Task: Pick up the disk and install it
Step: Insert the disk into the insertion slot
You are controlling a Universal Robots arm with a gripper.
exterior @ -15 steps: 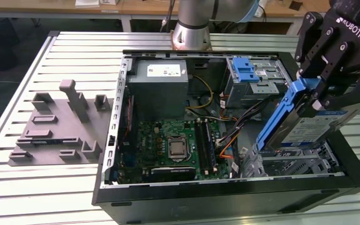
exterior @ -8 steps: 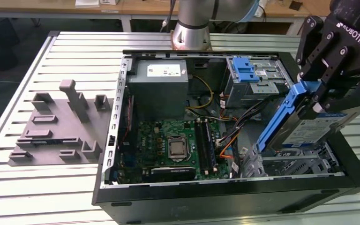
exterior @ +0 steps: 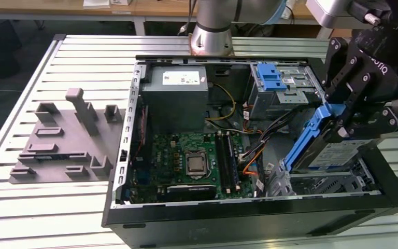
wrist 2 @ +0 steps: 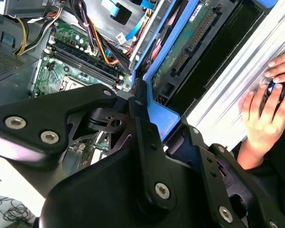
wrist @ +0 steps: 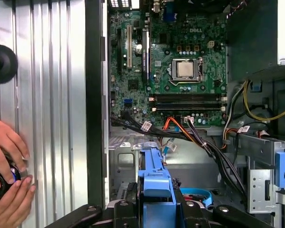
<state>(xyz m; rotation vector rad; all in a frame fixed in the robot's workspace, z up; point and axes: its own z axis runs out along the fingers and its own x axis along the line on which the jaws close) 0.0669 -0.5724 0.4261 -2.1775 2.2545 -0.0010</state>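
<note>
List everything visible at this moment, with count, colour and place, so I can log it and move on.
table: one, silver slatted metal, under everything
computer case: one, black, open, lying on the table
motherboard: one, green, on the case floor
power supply: one, grey box, in the case's far corner
latch strip: one, blue, on the drive cage beside the power supply
cables: a bundle, black, orange and yellow, across the case interior
fixture block: one, grey, on the table at the exterior view's left
disk: one, silver in a blue bracket, tilted at the case's end on the exterior view's right
hands: two, a person's, on the table slats
arm: one, silver, behind the case
tool: one, black, clamped on the disk
</note>
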